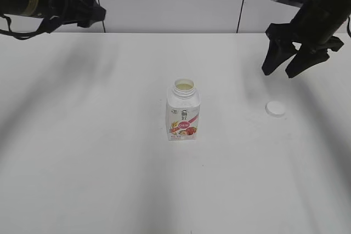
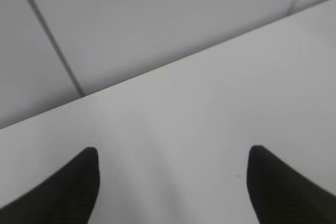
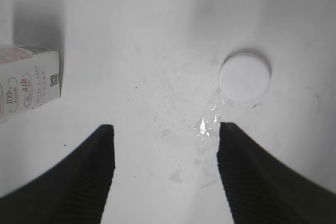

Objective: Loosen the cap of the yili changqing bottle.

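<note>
a: exterior view, what stands mid-table?
b: the yili changqing bottle (image 1: 183,110), upright on the white table (image 1: 82,152), neck uncapped. the cap (image 1: 275,108) lies flat on the table well to its right. the right gripper (image 1: 287,64) hangs above and just beyond the cap, jaws apart, empty. the left gripper (image 1: 94,15) is raised at the far left; its jaw state cannot be told here.
a: left wrist view?
b: the left gripper (image 2: 173,182) has its jaws wide apart over bare table near the far edge, holding nothing.
a: right wrist view?
b: the right gripper (image 3: 165,156) jaws are spread over small wet spots (image 3: 207,124); the cap (image 3: 244,76) lies beyond them, the bottle (image 3: 26,80) at the left edge.
</note>
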Robot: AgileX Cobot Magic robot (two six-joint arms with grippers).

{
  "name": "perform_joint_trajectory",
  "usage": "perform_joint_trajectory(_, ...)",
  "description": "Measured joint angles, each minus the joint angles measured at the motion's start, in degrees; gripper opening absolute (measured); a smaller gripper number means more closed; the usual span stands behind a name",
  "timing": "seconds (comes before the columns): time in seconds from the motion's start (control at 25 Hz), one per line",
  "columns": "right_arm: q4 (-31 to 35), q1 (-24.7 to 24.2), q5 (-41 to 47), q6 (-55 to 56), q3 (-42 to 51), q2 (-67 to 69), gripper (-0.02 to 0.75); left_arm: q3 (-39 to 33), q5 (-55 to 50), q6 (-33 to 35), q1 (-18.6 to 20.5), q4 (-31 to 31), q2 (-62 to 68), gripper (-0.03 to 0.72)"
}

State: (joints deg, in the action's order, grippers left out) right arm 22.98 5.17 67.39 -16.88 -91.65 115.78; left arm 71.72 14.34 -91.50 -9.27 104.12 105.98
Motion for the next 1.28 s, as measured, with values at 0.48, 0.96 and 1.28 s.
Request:
perform_joint_trajectory(0.48,-0.26,0.0,2.02,0.07,-0.68,-0.11,0.491,-0.84,-29.48,12.62,0.0,-3.61,0.0,0.531)
perform_joint_trajectory(0.96,-0.47,0.0,2.28,0.12,-3.87,-0.11,0.491,1.55,-40.61,55.91,-0.39,-71.47,-0.11,0.531)
perform_joint_trajectory(1.28,-4.96,0.0,2.32,9.11,-10.51,-0.18,0.491,11.35,-61.28,81.49,-0.63,-99.6,-0.96,0.51)
